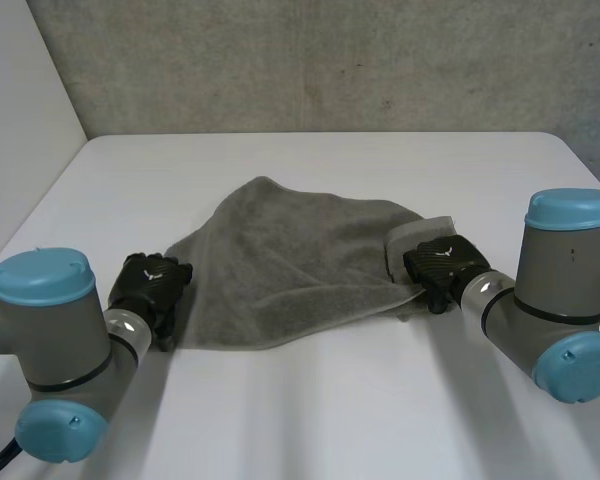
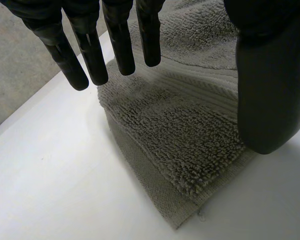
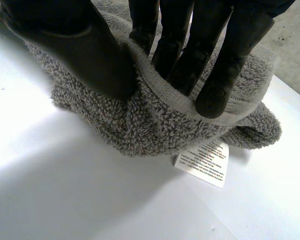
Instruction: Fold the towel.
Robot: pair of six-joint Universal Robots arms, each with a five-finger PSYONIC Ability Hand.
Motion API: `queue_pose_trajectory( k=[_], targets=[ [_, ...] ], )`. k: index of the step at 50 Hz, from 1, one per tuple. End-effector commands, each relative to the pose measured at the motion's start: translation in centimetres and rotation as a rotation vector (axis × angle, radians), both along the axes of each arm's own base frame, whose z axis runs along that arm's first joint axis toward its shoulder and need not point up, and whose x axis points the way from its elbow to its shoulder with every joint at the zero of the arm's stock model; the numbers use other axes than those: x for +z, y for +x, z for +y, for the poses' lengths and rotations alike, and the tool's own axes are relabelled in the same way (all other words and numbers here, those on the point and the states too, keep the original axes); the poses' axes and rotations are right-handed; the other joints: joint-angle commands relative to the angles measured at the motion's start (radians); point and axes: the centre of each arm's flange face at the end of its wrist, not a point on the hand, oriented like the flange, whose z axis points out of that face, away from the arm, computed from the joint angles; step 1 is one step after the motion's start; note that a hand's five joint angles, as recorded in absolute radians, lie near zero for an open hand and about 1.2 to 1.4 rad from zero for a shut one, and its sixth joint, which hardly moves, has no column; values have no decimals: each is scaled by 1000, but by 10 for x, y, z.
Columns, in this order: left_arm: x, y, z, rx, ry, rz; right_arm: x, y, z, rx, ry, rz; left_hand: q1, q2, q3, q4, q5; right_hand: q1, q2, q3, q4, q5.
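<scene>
Towel (image 1: 290,270), corner pinched in right hand (image 1: 442,263), beside left hand (image 1: 152,286)

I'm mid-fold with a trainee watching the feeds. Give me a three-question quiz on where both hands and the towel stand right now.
1. True or false: the left hand is pinching a corner of the towel.
2. Multiple choice: what pokes out from under the part of the towel bunched in the right hand? A) a white printed label B) a sponge C) a spoon
3. Fill in: the right hand's fingers and thumb ____ the towel's edge.
Key: 1 false, the left hand's fingers are straight above the corner; 2 A, the label; 3 pinch.
</scene>
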Motion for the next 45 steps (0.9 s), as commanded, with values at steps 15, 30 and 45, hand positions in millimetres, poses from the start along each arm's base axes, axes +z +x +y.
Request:
queue_pose_trajectory(
  k=[15, 30, 45],
  targets=[
    [-3, -1, -1, -2, 16, -4, -1, 0, 0, -1, 3, 1, -55, -49, -56, -55, -230, 68, 83, 65, 62, 56],
    [0, 0, 2, -4, 13, -4, -2, 0, 0, 1, 6, 1, -55, -49, -56, -55, -230, 68, 83, 65, 62, 56],
    [-6, -1, -2, -3, 20, -7, -2, 0, 0, 1, 5, 3, -23, -17, -24, -22, -198, 68, 83, 65, 62, 56]
  ],
)
